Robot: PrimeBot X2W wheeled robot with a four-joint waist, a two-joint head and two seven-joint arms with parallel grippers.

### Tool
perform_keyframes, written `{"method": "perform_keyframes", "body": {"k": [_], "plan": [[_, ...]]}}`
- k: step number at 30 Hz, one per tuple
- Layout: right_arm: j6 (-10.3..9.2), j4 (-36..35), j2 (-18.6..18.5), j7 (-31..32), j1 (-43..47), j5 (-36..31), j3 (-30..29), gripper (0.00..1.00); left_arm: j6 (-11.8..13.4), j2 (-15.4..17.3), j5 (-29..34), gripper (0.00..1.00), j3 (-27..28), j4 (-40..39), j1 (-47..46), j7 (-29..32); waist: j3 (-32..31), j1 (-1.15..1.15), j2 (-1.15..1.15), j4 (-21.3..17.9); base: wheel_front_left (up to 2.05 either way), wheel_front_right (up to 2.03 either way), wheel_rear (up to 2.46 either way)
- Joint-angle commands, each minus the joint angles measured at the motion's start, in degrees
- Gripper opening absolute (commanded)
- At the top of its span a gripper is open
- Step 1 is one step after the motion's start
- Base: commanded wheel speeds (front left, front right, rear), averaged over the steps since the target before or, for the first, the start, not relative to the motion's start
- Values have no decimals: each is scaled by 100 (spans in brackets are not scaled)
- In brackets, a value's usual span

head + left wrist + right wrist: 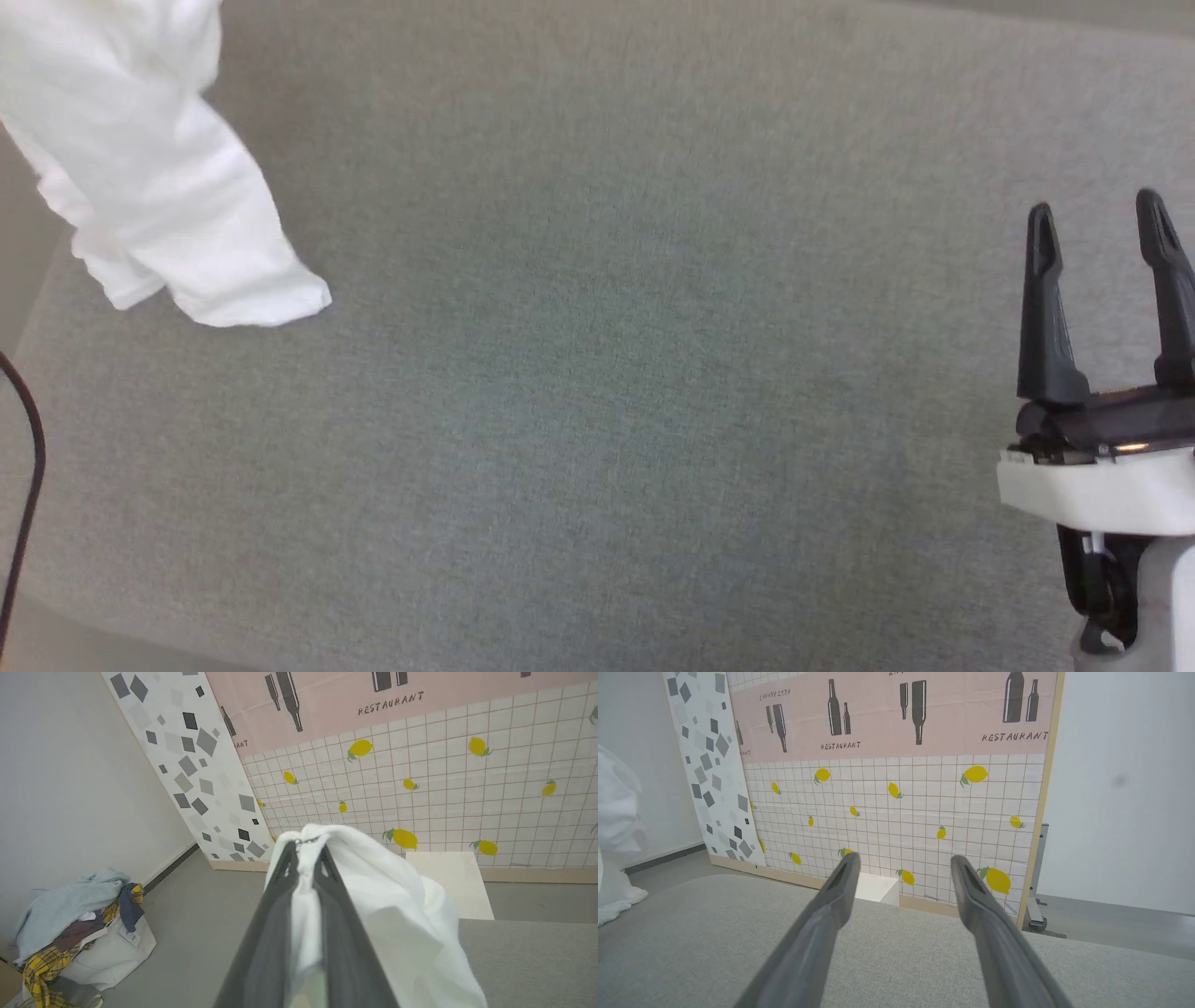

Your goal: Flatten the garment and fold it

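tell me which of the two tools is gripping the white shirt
The left tool: it is shut on the white shirt, which hangs from it. The right tool stands open, holding nothing.

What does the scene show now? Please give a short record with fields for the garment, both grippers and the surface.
surface: grey cloth, flat
garment: white, bunched, hanging at the left end of the surface
left gripper: shut on the garment, fabric pinched near the tips
right gripper: open, empty, above the right side of the surface
progress: garment not yet flattened
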Motion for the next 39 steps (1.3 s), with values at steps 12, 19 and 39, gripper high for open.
{"method": "perform_keyframes", "body": {"k": [12, 19, 39], "plan": [[-9, 278, -5, -280, 608, 469, -491, 100, -53, -680, -290, 0, -401, -1148, -1265, 642, -1540, 0, 0, -443, 0, 0, 0], [-9, 365, -5, -344, 765, 588, -668, 100, 44, -1489, -603, 0, -710, -1579, -1773, 986, -1807, 0, 0, -654, 0, 0, 0], [-9, 581, -5, -424, 762, 686, -873, 100, 549, -3037, -1562, 0, -1713, -1626, 234, 951, -1843, 0, 0, -1421, 0, 0, 0]]}}
